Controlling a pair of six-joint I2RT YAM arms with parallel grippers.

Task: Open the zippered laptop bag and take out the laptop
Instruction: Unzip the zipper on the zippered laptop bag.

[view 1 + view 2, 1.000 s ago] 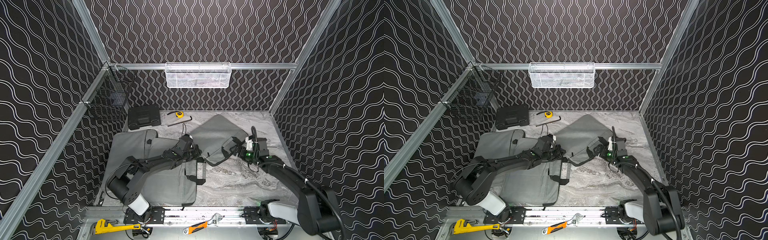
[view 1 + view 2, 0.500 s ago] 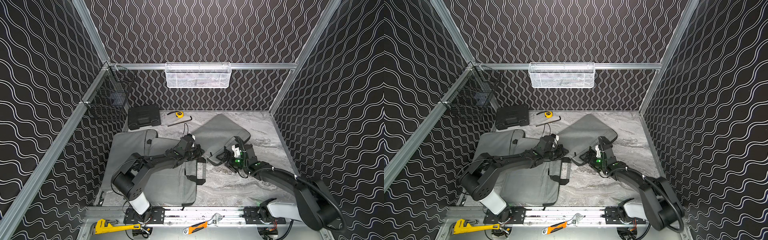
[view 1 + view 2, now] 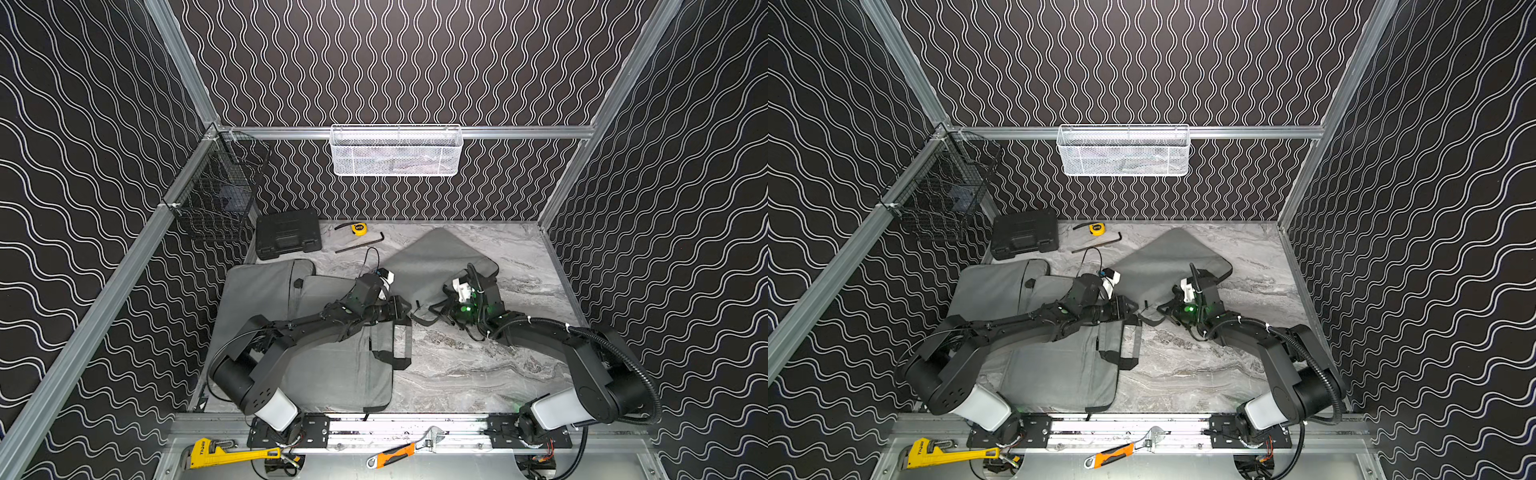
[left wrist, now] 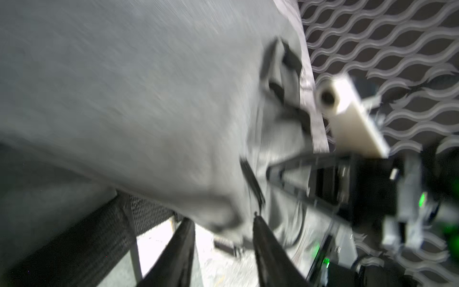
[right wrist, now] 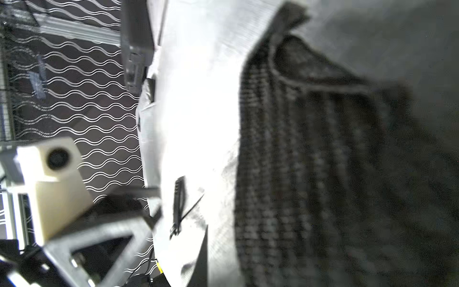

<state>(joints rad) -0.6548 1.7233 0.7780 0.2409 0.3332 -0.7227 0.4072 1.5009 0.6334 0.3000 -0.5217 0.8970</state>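
The grey laptop bag (image 3: 432, 262) (image 3: 1167, 257) lies flat at the back middle of the table, zipped, with the laptop hidden. My left gripper (image 3: 405, 309) (image 3: 1133, 309) (image 4: 222, 218) is at the bag's near corner, jaws open and nothing between them. A dark zipper pull (image 5: 178, 206) lies on the bag close to it. My right gripper (image 3: 446, 311) (image 3: 1169, 311) is low at the same near edge, shut on the bag's black woven handle strap (image 5: 323, 161) (image 3: 432, 318). Only one of its fingers (image 5: 201, 258) shows in the right wrist view.
A larger grey bag (image 3: 332, 374) with a strap handle (image 3: 392, 349) lies under my left arm. A black tool case (image 3: 289, 235), yellow tape measure (image 3: 359, 228) and hex key (image 3: 361, 245) are at the back. Wire baskets (image 3: 397, 151) (image 3: 216, 203) hang on the walls. Wrenches (image 3: 224, 455) (image 3: 399, 451) lie on the front rail.
My right gripper moved down and left to the bag's near edge and shut from wide open. My left gripper, shut before, has opened at the bag's corner.
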